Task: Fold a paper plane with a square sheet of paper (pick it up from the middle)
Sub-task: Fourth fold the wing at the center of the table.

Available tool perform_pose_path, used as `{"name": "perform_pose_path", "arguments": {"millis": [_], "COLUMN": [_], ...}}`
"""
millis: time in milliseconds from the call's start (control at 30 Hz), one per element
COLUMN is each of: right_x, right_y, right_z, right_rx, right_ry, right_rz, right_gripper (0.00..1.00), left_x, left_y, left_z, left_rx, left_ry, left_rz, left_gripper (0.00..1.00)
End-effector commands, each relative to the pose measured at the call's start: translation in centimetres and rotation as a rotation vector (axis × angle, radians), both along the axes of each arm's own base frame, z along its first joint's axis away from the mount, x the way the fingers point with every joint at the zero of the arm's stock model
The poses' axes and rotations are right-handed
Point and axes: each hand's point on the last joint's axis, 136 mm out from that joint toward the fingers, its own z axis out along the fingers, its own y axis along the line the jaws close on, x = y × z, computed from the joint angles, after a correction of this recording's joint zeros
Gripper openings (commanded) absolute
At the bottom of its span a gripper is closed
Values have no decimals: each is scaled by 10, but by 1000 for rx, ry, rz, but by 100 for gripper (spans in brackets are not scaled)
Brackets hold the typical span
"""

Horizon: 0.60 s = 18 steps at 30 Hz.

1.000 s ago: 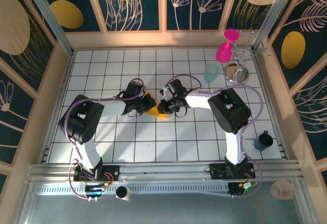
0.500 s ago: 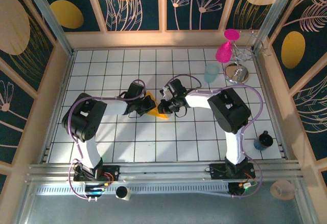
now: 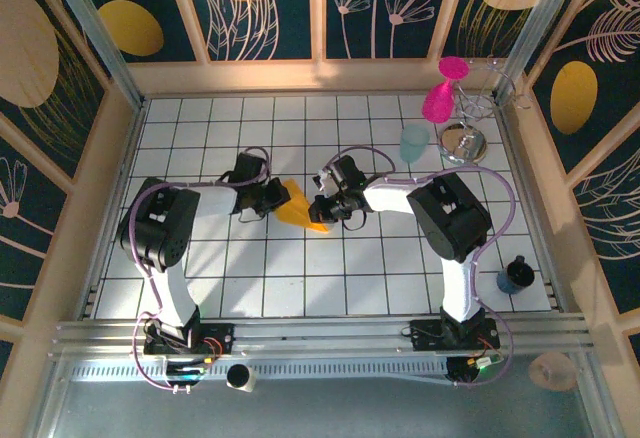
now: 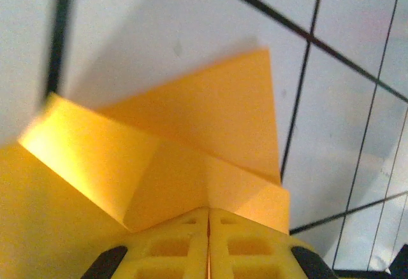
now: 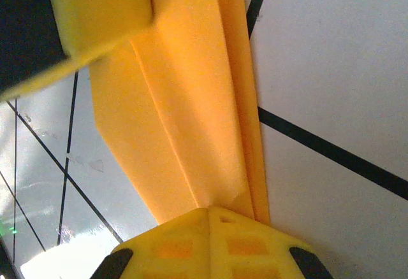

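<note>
Orange-yellow paper sheet [image 3: 296,208], partly folded, being held by the right one of two closed grippers near mid-table.

From the top camera, the sheet is being seen as a flat wedge lying on the white tiled table [image 3: 300,268], just behind its centre, with the left gripper [image 3: 272,198] being held against its left edge and the right gripper [image 3: 320,208] against its right end; a pale teal cup [image 3: 414,142] is standing well apart at the back right. From the left wrist camera, the left gripper [image 4: 208,218] is being shown with its jaws drawn together over the sheet [image 4: 217,113], whose layered triangular flaps are being spread ahead over the tiles. From the right wrist camera, the right gripper [image 5: 209,215] is being shown clamped on the narrow end of the sheet [image 5: 185,100], whose long creases are running away from the fingers.
</note>
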Motion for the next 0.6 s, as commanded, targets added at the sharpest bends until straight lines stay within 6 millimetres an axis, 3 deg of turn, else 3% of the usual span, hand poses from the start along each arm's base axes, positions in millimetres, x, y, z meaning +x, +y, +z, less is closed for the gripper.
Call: {"name": "perform_pose_path", "arguments": {"millis": [0,167,300,467,567], "right_x": [-52,-50,-50,-46,-43], "right_y": [-89,-87,-87,-84,-80], "right_z": [-83,-81,-81,-78,-75], "right_rx": [-401,-389,-385,-363,-343], "right_ry": [225,223,228,222,220], "right_rz": [-86,-92,-96,-104,-106], "right_gripper": [0,0,0,0,0], "left_x": [18,31,52,73,79], "left_y": [59,86,102,112,108], "left_z": [-30,-36,-25,3,28], "left_rx": [178,202,220,242,223], "left_ry": [23,24,-10,-78,-128], "left_rz": [107,149,177,180,168], "left_gripper": [10,10,10,10,10]}}
